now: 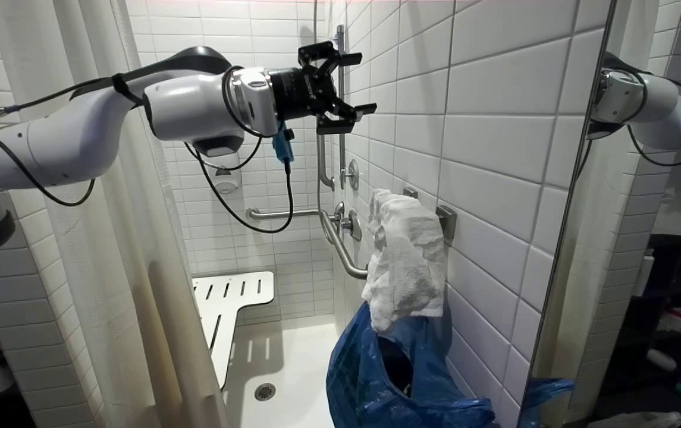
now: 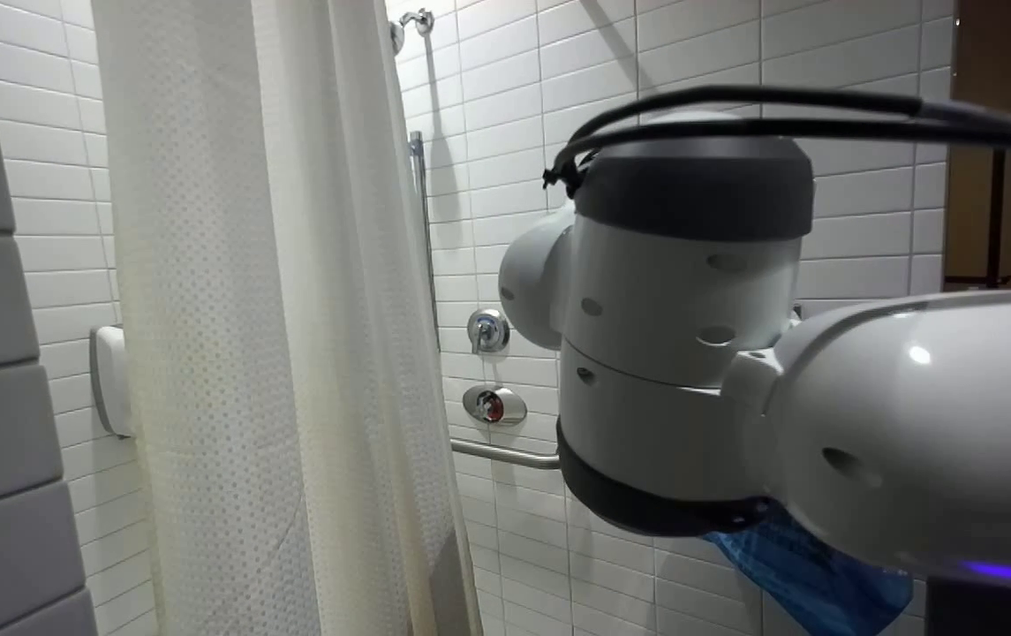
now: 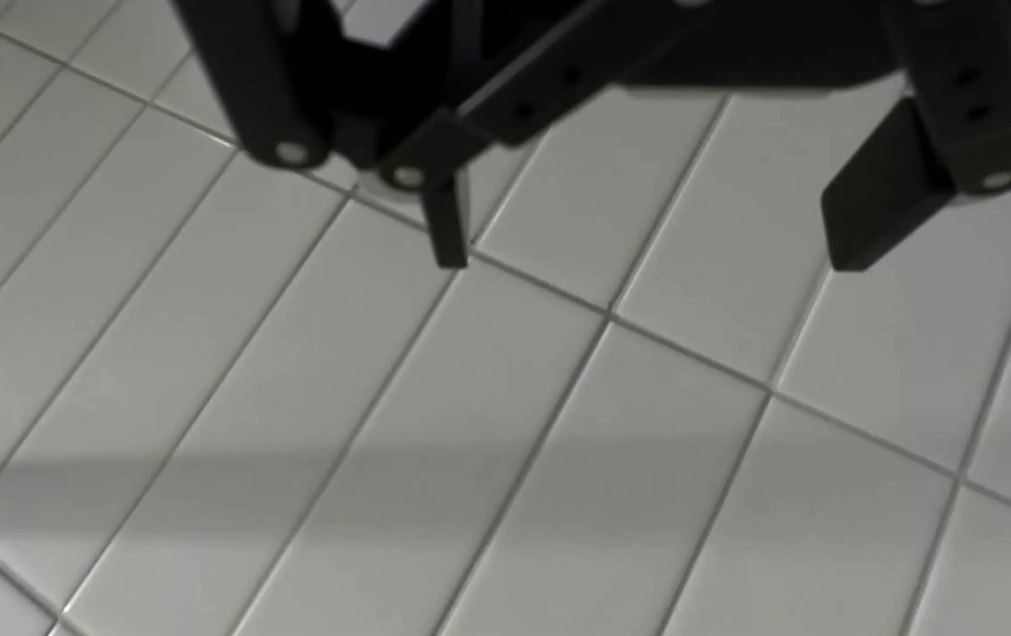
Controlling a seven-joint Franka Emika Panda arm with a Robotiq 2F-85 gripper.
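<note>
The jaws stand wide apart with nothing between them, aimed sideways at the white tiled wall (image 1: 495, 154), which fills the gap between the fingers (image 3: 876, 194) in the wrist view. The white towel (image 1: 407, 261) hangs well below them and off to the right in an exterior view, so it lies beneath their line rather than ahead of it, though the depth between the two is hard to tell. Its long axis runs roughly upright beside a metal bracket (image 1: 446, 223) on that wall, its lower edge overlapping the blue plastic bag (image 1: 352, 356), contact unclear
</note>
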